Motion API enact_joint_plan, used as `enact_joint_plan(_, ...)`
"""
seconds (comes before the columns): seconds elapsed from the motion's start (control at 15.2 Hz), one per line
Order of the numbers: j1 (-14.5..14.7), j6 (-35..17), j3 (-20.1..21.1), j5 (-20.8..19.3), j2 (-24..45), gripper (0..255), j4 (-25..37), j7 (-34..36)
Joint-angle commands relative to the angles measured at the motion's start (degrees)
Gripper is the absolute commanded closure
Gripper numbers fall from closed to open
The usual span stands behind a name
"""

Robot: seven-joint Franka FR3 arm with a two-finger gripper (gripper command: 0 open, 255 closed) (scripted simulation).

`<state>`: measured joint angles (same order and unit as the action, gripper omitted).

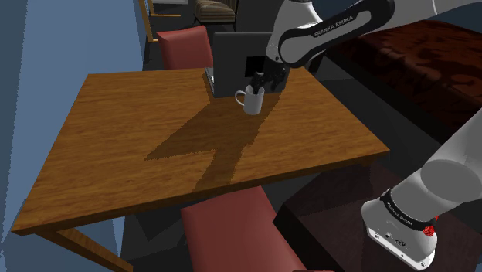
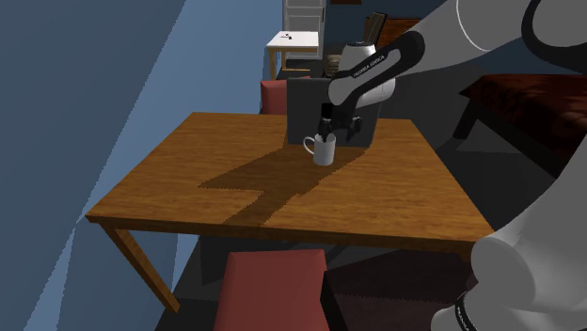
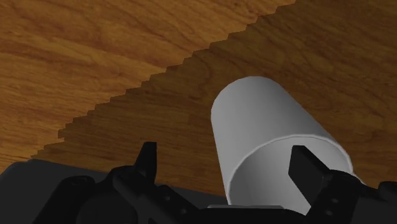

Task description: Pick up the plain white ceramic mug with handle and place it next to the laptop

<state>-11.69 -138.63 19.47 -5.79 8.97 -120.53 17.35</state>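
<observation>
A plain white mug (image 1: 249,100) stands upright on the wooden table (image 1: 139,116), just in front of the dark laptop (image 1: 232,58), with its handle toward the shoulder view's left. My black gripper (image 1: 261,83) hangs right over the mug's rim. In the wrist view the gripper (image 3: 226,164) is open. One of its fingers (image 3: 306,167) is inside the mug (image 3: 261,121) and the other stands apart outside its wall, so the mug is not clasped. The second exterior view shows the mug (image 2: 324,149) resting on the table under the gripper (image 2: 337,128), beside the laptop (image 2: 306,108).
A red chair (image 1: 187,48) stands behind the table and another red chair (image 1: 232,232) at its near edge. A dark brown couch (image 1: 432,62) lies at the shoulder view's right. A small white table (image 2: 293,40) stands far back. The arm casts a shadow across the tabletop.
</observation>
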Motion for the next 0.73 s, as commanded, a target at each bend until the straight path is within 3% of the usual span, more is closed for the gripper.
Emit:
enact_joint_plan(0.0, -0.20, 2.45, 0.32, 1.21, -2.24, 0, 0.36, -0.71)
enact_joint_plan(0.13, -0.42, 5.39, 0.51, 2.49, -4.61, 0, 1.10, -1.58)
enact_joint_plan(0.66, -0.39, 5.39, 0.49, 2.49, -4.61, 0, 1.10, -1.59)
